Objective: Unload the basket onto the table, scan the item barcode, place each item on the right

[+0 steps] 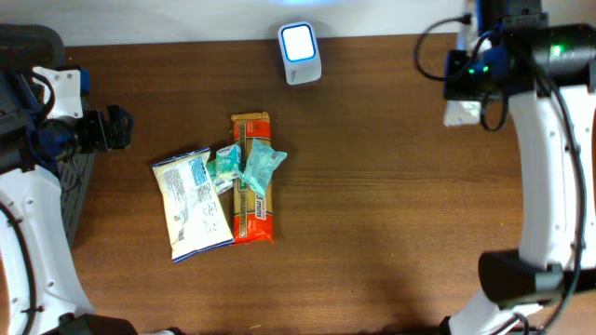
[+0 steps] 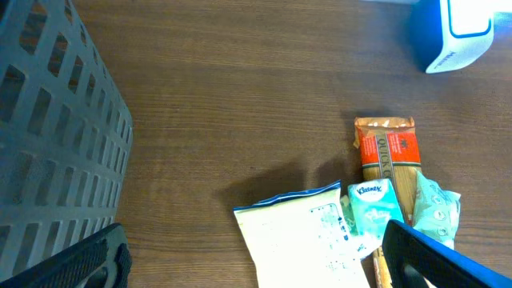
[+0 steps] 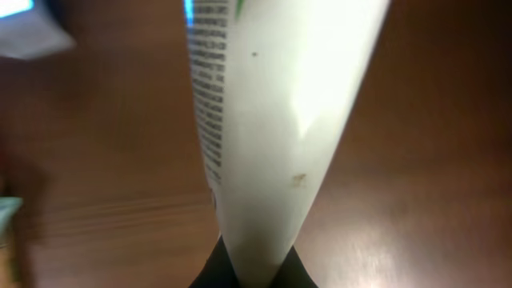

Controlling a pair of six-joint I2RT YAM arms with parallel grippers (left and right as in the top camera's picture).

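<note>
Right end effector [image 3: 254, 270] clamped on the thin edge of a white packet [image 3: 272, 120], over the bench [image 1: 391, 214], well apart from the scanner [image 1: 300, 53]. Left end effector [image 1: 119, 128] spread, empty. My worry: the narrow pinch lets the packet twist or slip, so the barcode misses the scanner.

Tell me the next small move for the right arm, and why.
Probably open the gripper and let the white packet drop onto the bench. The right pincer is shut on the packet's lower end, so the grip looks settled, and in the overhead view the packet sits well off to the scanner's side, where the bench is clear to take it.
</note>
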